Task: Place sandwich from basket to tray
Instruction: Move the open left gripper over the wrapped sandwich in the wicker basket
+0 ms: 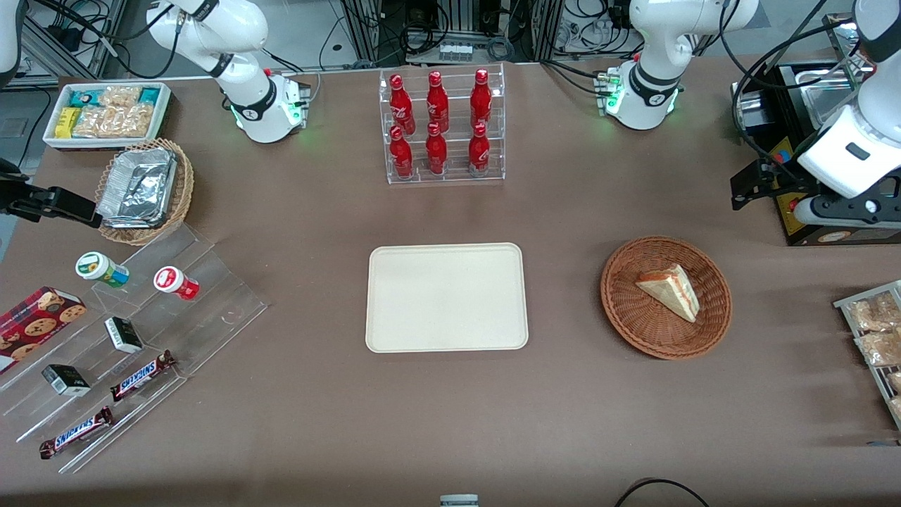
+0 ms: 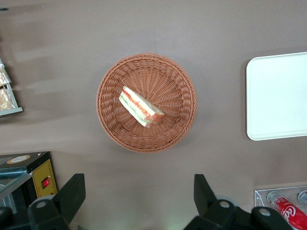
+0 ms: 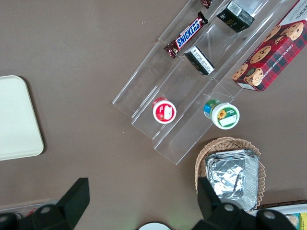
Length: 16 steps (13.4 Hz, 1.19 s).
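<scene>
The sandwich (image 1: 670,290) is a pale triangular wedge with red, green and yellow layers on its cut side. It lies in the round reddish-brown wicker basket (image 1: 623,310), toward the working arm's end of the table. In the left wrist view the sandwich (image 2: 140,106) lies near the middle of the basket (image 2: 110,124). The cream-beige tray (image 1: 446,296) sits flat at the table's middle and holds nothing; its edge also shows in the left wrist view (image 2: 278,96). My left gripper (image 1: 750,187) hangs high above the table, farther from the front camera than the basket. It is open and empty (image 2: 139,184).
A clear rack of red bottles (image 1: 440,127) stands farther back than the tray. A black box (image 1: 809,141) sits by the working arm. A rack of snack bags (image 1: 873,338) lies at that table end. Stepped acrylic shelves (image 1: 134,345), a foil-container basket (image 1: 144,190) and a white snack bin (image 1: 105,113) lie toward the parked arm's end.
</scene>
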Motion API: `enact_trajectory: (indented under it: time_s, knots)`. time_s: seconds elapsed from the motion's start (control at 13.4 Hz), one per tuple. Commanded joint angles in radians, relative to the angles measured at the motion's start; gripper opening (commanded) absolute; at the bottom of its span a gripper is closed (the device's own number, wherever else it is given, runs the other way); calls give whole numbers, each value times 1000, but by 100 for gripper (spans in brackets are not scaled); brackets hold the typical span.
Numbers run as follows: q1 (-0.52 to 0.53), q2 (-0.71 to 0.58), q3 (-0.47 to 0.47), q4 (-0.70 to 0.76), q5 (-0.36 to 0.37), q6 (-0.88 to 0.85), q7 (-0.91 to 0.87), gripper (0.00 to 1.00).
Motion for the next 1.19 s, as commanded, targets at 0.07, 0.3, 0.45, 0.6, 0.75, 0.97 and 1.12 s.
enact_trajectory:
  time_s: [0.07, 0.3, 0.45, 0.6, 0.75, 0.97, 1.12]
  knots:
    - [2, -5, -4, 2, 14, -10, 3, 100]
    - [4, -3, 3, -77, 10, 26, 3, 100]
    - [18, -35, 6, -201, 11, 132, -20, 100]
    - [19, -49, 5, -310, 16, 259, -165, 100]
    - [19, -45, 3, -381, 17, 354, -305, 100]
    - [18, -37, -1, -479, 20, 509, -519, 100]
    - [19, -16, -3, -528, 22, 572, -630, 100]
